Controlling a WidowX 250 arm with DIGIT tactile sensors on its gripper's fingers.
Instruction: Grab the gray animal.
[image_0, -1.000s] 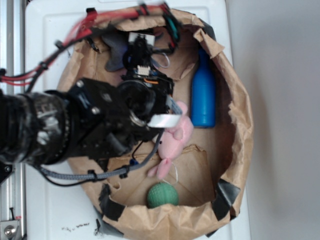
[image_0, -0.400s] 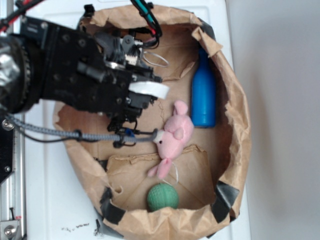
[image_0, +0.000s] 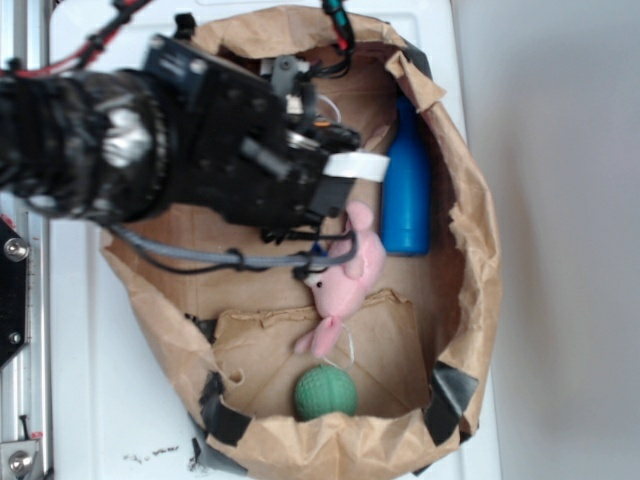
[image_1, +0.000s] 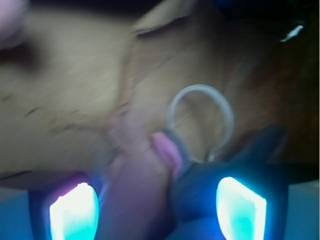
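Your gripper (image_1: 157, 207) is spread wide, the gray mouse (image_1: 220, 165) lying between its lit fingertips (image_1: 240, 202), just below its looped string tail (image_1: 200, 120). It looks soft, light and squashy, so pinch the plump body, not the tail.

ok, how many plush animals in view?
2. The pink plush animal lies mid-bag beside the blue bottle; the dark-gray plush mouse sits between the hand's fingers, wrist view only. The arm may hide others.

Paper bag (image_0: 470, 250) on white table (image_0: 90, 400)
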